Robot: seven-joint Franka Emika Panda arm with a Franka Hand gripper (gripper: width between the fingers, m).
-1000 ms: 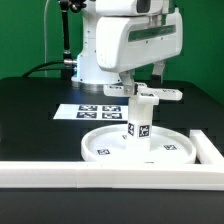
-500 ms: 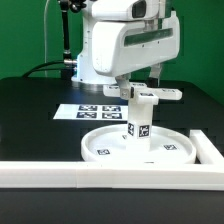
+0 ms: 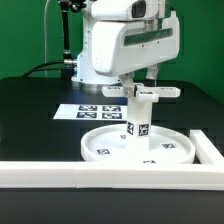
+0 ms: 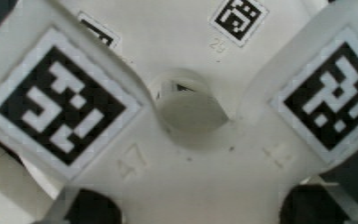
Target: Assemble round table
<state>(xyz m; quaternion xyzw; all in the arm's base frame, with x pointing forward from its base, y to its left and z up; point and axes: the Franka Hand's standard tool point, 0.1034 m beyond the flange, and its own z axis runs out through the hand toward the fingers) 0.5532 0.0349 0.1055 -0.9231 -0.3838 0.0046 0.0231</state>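
The wide rimmed round disc (image 3: 100, 148) lies flat on the black table. The short thick leg (image 3: 140, 120) stands upright at its middle, tags on its side. The flat cross-shaped base piece (image 3: 160, 94) sits level on top of the leg. My gripper (image 3: 148, 84) is straight above, shut on the base piece. In the wrist view the base piece (image 4: 194, 160) fills the frame, with tagged arms and a round centre hole (image 4: 190, 108). My gripper (image 4: 211, 205) has a dark fingertip (image 4: 96, 208) at each side of it.
The marker board (image 3: 95, 112) lies on the table behind the disc. The long white border wall (image 3: 100, 177) runs along the front and turns back at the exterior view's right (image 3: 208, 150). The arm's white body stands behind.
The base piece has turned a little on top of the leg and now looks more level. The disc and leg have shifted slightly to the left.
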